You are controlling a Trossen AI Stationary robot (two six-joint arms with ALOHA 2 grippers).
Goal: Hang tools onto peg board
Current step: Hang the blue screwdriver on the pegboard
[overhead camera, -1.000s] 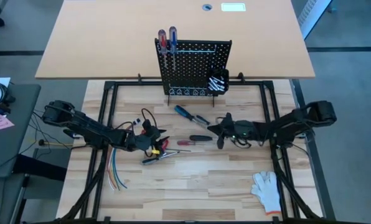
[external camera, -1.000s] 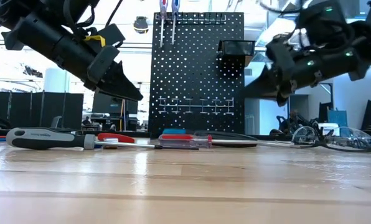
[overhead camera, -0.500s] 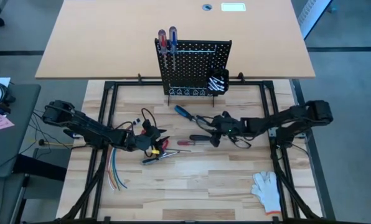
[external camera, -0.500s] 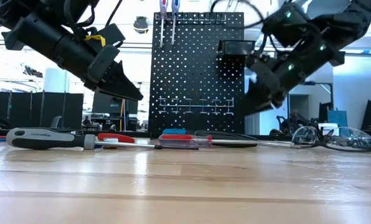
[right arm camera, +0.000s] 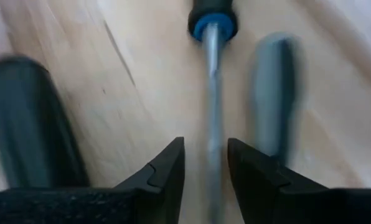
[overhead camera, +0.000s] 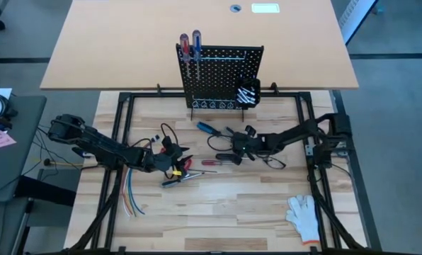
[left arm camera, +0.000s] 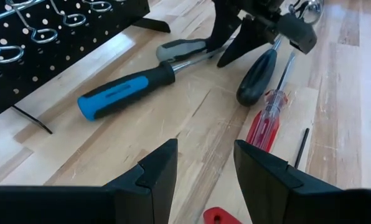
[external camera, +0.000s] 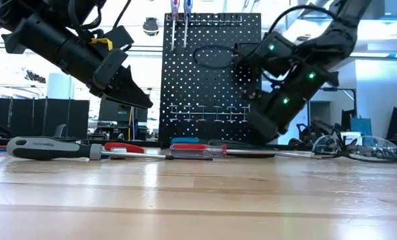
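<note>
I see my right gripper (overhead camera: pixel 234 144) low near the table's middle, arm stretched in from the right, fingers (right arm camera: pixel 167 168) parted a little. My left gripper (overhead camera: pixel 185 161) hovers left of centre, fingers (left arm camera: pixel 157 171) apart, holding nothing.

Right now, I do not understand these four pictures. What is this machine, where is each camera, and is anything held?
It is a robot with two dark arms at a wooden table. One camera looks down from above, one sits at table height, and one rides on each wrist. The peg board stands upright with two screwdrivers already hanging. The right gripper is open, its fingers either side of the blue-handled screwdriver's metal shaft; nothing is lifted. The left gripper is open and empty, near the red clear-handled screwdriver. A white glove lies aside.
</note>
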